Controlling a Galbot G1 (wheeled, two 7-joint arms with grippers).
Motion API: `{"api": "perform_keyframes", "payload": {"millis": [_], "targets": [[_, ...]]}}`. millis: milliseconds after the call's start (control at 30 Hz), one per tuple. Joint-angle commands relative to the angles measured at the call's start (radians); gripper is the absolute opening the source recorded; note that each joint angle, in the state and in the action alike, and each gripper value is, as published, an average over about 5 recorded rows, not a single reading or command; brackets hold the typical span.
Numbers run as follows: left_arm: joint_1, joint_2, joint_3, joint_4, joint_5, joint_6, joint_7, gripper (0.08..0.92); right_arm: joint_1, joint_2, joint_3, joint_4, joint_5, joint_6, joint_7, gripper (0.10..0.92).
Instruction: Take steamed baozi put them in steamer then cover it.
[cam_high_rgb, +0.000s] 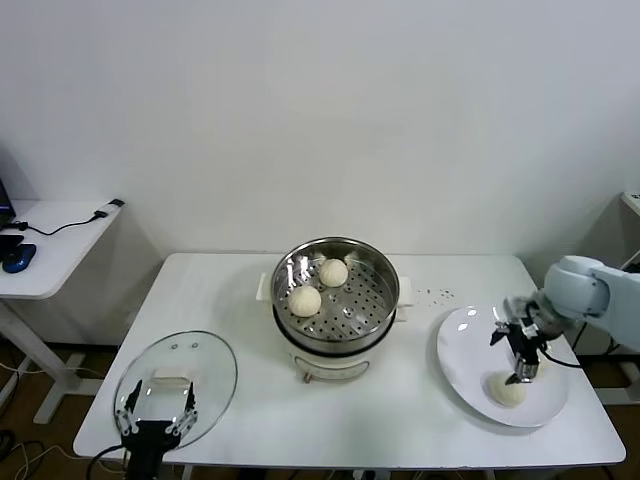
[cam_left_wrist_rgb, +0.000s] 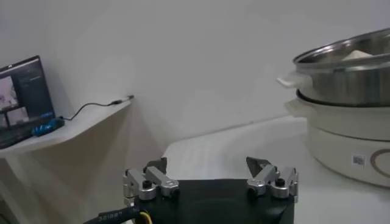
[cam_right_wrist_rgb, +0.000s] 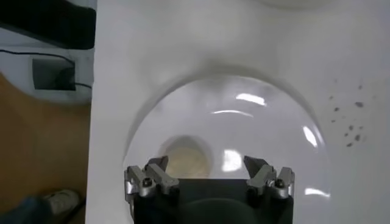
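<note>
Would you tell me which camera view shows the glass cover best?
The head view: the cover lies whole on the table's near left, with the open left gripper over it. The left wrist and right wrist views do not show it.

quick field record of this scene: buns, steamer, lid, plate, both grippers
baozi in steamer: two
baozi on plate: two
steamer: uncovered, table centre
cover: flat on the table, robot's left
plate: robot's right of the steamer
right gripper: open, just above the plate's baozi
left gripper: open, idle over the cover's near edge
</note>
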Motion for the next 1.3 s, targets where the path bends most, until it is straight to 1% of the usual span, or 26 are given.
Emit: {"api": "perform_keyframes", "payload": {"millis": [33,433,533,700,900,1000,1167,1233,1300], "targets": [[-0.002,-0.009,0.006,0.000,0.002,0.004,-0.001,0.823,-0.260,-0.029,0.193,-0.064,-0.102,0.011,0.003,0.823],[-0.009,-0.011,0.010,0.008,0.007,0.008,-0.002,0.823,-0.275,0.019,0.219,-0.106,-0.103,0.010,-0.002,0.822],[-0.005,-0.012,0.010,0.008,0.008,0.007,-0.003,0.823,-0.273,0.026,0.218,-0.111,-0.099,0.011,-0.007,0.793],[-0.002,-0.014,0.013,0.008,0.010,0.009,-0.007,0.823,-0.269,0.030,0.219,-0.113,-0.096,0.014,-0.015,0.674],[-0.003,-0.013,0.018,0.007,0.014,0.016,-0.013,0.823,-0.245,0.026,0.206,-0.107,-0.093,0.024,-0.018,0.583],[-0.002,-0.012,0.018,0.006,0.014,0.016,-0.013,0.823,-0.225,0.023,0.193,-0.106,-0.092,0.031,-0.020,0.563],[0.000,-0.011,0.020,0.008,0.013,0.015,-0.013,0.823,-0.140,0.030,0.145,-0.099,-0.076,0.058,-0.024,0.554],[0.002,-0.010,0.021,0.008,0.013,0.015,-0.013,0.823,-0.037,0.049,0.086,-0.098,-0.068,0.102,-0.035,0.556],[0.004,-0.009,0.021,0.007,0.013,0.014,-0.013,0.823,0.105,0.086,0.002,-0.100,-0.065,0.177,-0.054,0.556]]}}
